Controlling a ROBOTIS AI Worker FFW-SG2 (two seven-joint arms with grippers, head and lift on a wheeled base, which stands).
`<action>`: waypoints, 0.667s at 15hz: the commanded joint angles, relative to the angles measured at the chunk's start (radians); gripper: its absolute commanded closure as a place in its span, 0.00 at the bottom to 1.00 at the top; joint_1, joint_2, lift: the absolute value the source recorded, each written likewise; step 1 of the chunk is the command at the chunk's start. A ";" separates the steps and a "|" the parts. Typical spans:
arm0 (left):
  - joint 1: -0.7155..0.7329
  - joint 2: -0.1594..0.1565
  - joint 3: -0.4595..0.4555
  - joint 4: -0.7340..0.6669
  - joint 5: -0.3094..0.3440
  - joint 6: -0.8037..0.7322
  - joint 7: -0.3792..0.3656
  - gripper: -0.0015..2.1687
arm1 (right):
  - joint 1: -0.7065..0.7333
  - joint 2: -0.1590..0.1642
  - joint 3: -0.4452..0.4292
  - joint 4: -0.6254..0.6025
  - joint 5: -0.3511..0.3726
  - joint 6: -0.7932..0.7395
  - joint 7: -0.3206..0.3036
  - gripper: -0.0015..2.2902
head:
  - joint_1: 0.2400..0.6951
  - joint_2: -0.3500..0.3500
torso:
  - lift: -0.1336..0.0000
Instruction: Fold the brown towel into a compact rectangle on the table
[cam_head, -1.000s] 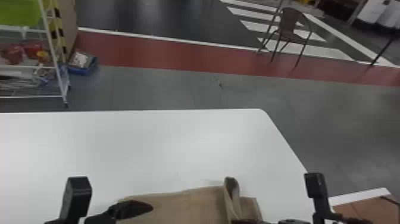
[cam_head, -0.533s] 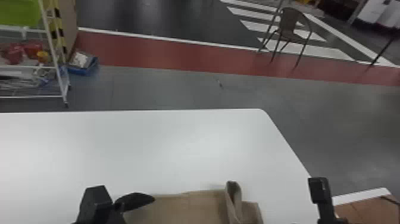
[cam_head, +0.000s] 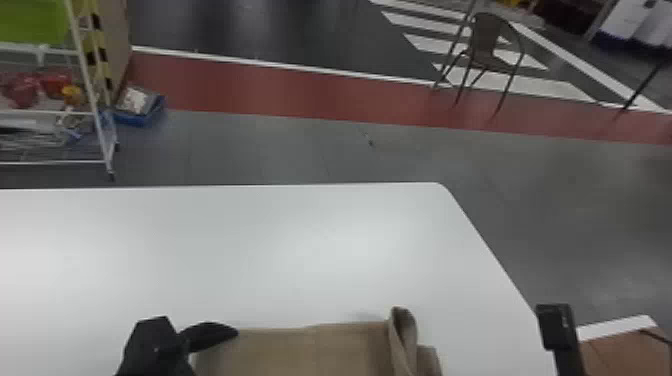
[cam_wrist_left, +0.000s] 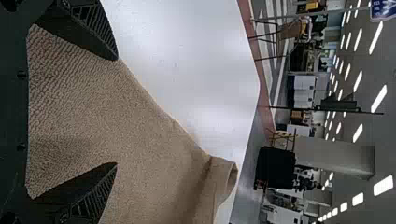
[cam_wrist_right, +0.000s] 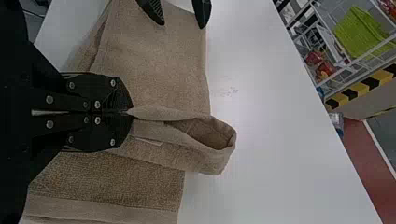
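Observation:
The brown towel (cam_head: 300, 350) lies at the table's near edge in the head view, with a raised, looped fold near its right side. My left gripper (cam_head: 200, 326) is over its left end. In the left wrist view, that gripper (cam_wrist_left: 116, 111) is open, its two fingers wide apart with towel cloth (cam_wrist_left: 135, 135) stretching beneath and beyond them. Part of my right gripper (cam_head: 555, 327) shows at the lower right of the head view. Seen from its own wrist, the right gripper (cam_wrist_right: 130, 112) is shut on the folded band of the towel (cam_wrist_right: 187, 140), which bulges into an open loop.
The white table (cam_head: 300, 240) extends beyond the towel, its right edge slanting toward the robot. On the floor behind stand a wire rack (cam_head: 90, 100) at left and a chair (cam_head: 485, 45) at right. A brown box (cam_head: 625, 352) is at the lower right.
My left gripper has shifted right and turned at the towel's left end. The right gripper has moved slightly right and nearer the robot, and the raised fold has shifted slightly right.

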 joint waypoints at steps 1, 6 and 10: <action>-0.001 0.002 0.013 0.030 -0.004 -0.025 0.016 0.04 | 0.032 0.001 -0.015 -0.021 -0.015 -0.021 0.003 0.52 | 1.00 0.00 | 0.09; -0.015 0.002 0.013 0.076 -0.055 -0.074 0.069 0.04 | 0.067 0.001 -0.067 -0.062 -0.065 -0.030 0.003 0.52 | 1.00 0.00 | 0.09; -0.017 0.002 0.043 0.069 -0.053 -0.080 0.046 0.04 | 0.159 0.001 -0.095 -0.139 -0.139 -0.042 0.003 0.52 | 1.00 0.00 | 0.09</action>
